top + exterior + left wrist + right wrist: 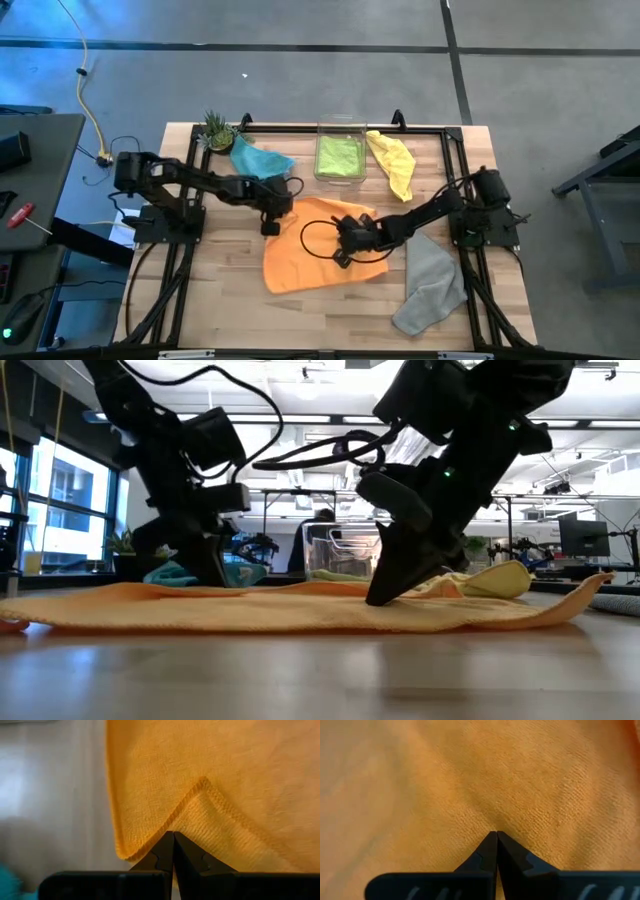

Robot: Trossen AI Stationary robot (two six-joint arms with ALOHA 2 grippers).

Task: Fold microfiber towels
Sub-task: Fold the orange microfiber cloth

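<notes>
High view shows the orange towel (318,256) spread flat at the table's middle, the left gripper (271,228) at its left edge and the right gripper (342,258) over its centre. Left wrist view has its fingers pressed together against a folded corner seam; whether they pinch the cloth is unclear. Right wrist view shows fingertips (496,851) pressed together, tips on the cloth.

Five towels, two arms, one bin, one plant showing

Five microfiber towels are showing: one orange towel (320,250), one teal towel (258,160), one lime green towel (339,156), one yellow towel (393,164) and one grey towel (432,283). One clear plastic bin (341,128), one small potted plant (217,129) and two dark arms are also showing.
</notes>
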